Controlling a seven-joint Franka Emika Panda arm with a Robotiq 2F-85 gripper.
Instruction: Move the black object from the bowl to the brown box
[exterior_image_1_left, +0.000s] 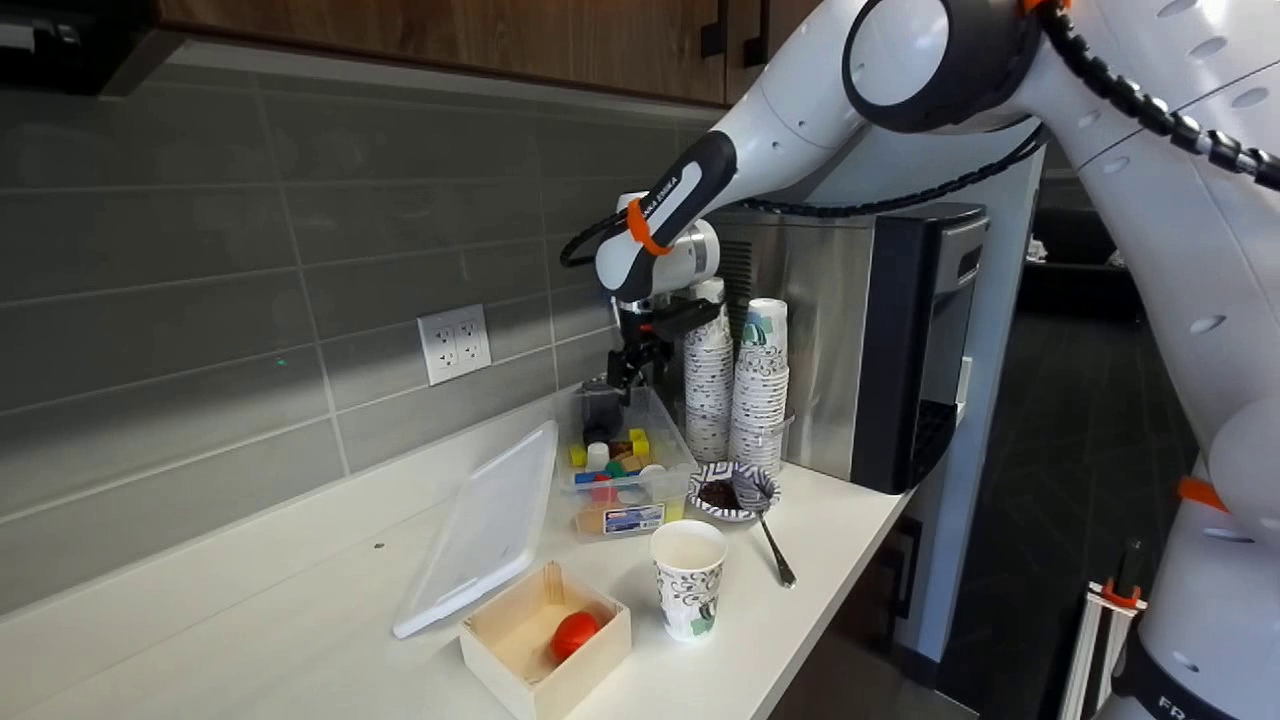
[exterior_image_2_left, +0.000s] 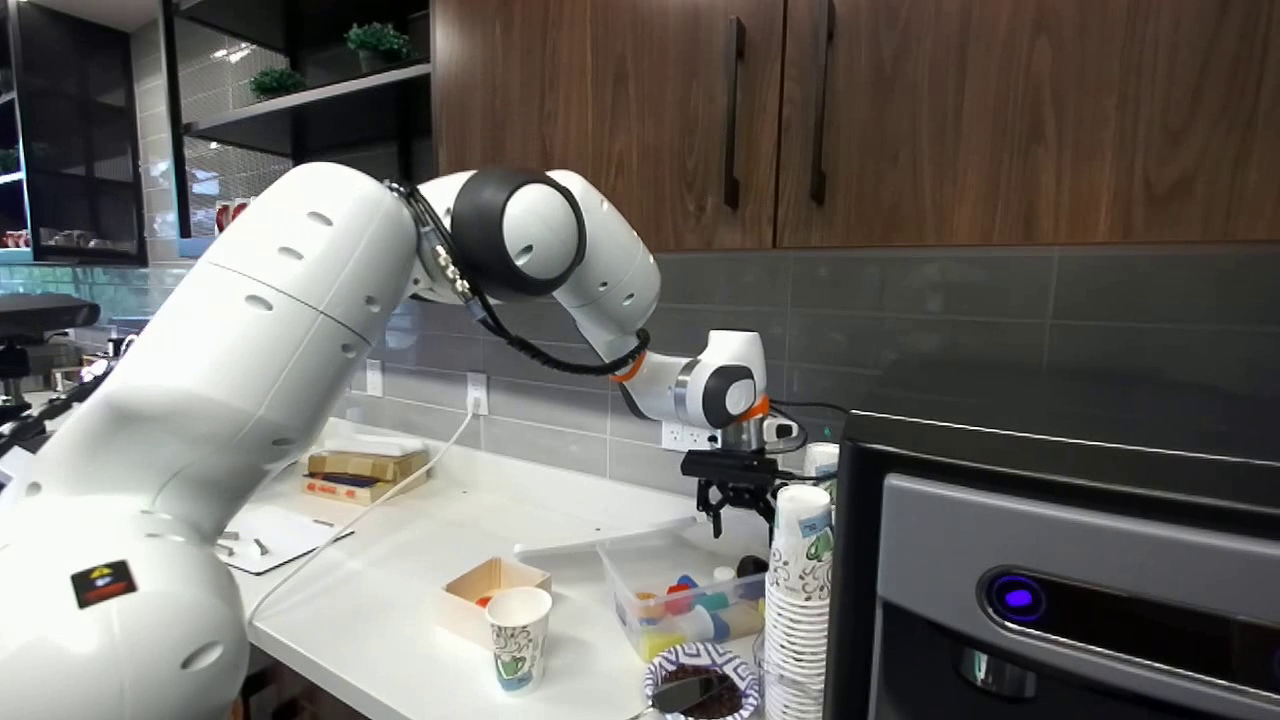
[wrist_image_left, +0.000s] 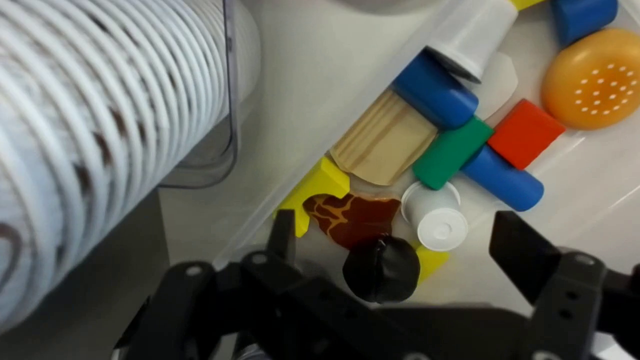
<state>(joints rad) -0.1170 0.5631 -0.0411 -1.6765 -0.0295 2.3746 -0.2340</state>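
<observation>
Parted jaws loom closest — the black object (wrist_image_left: 381, 270) sits below, seen between them.

The counter (exterior_image_1_left: 330, 625) is bright, the tiles (exterior_image_1_left: 150, 240) beneath the cabinet (exterior_image_1_left: 450, 45) shadowed, wrist-view cups (wrist_image_left: 100, 125) slightly blurred.

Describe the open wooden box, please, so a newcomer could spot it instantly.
On the white counter, beside the lone paper cup, stands the wooden box. Unlike the clear bin and flat white lid, it is pale wood with a round red item inside.
</observation>
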